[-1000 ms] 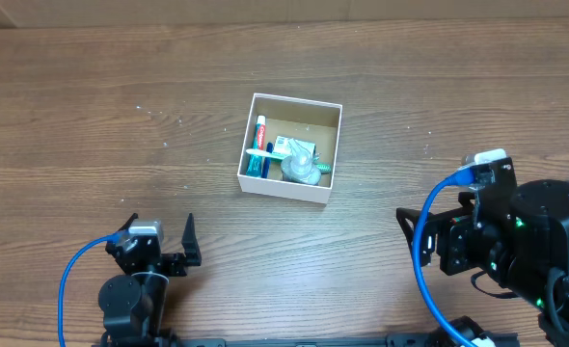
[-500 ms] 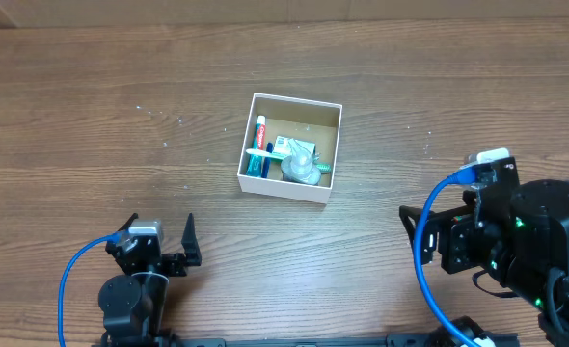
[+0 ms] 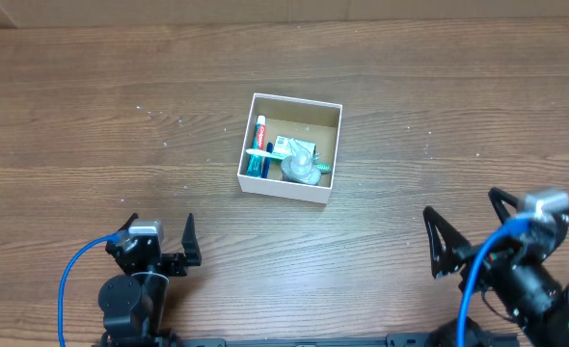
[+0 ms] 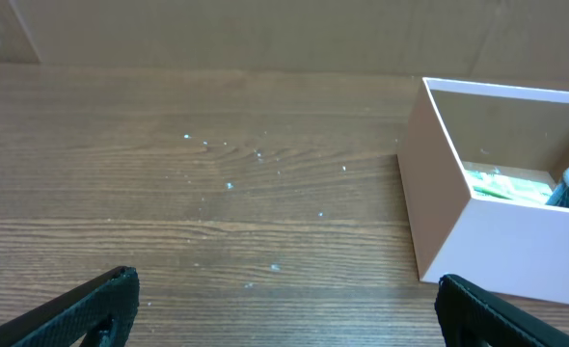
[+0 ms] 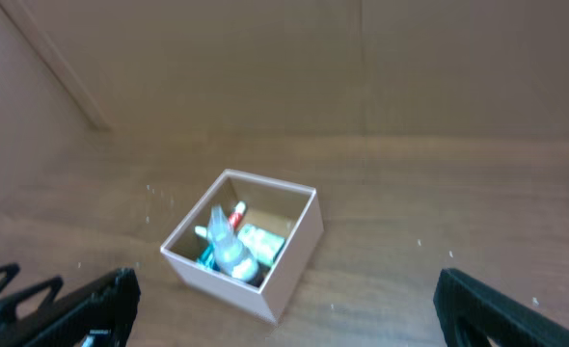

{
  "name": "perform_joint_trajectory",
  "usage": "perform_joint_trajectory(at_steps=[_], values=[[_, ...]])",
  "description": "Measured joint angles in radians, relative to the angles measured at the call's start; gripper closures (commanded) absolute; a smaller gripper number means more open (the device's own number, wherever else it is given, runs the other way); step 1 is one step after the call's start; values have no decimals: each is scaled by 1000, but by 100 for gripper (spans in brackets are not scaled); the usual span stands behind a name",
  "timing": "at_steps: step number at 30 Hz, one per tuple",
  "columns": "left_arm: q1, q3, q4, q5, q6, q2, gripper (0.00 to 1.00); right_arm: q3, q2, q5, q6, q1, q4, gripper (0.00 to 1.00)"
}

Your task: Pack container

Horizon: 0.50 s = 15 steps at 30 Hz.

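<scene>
A brown wood-grain table (image 3: 92, 96) fills the view. At its near edge, the right gripper (image 3: 468, 226) and the left gripper (image 3: 160, 232) both hang with jaws spread wide, grasping nothing. The container (image 3: 281, 184) sits near the table's middle, well apart from both. Inside lie a green-and-white packet (image 3: 294, 146), a toothpaste tube (image 3: 259, 129) along the left wall, and a toothbrush (image 3: 257, 153) crossing the tube.
</scene>
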Motion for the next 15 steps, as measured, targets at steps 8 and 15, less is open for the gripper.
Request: perform_joint_trajectory(at_steps=[8, 15], values=[[0, 0, 1, 0, 0, 0, 0, -371, -237, -1, 2, 0, 248, 0], [0, 0, 0, 0, 0, 0, 0, -654, -396, -38, 4, 0, 455, 0]])
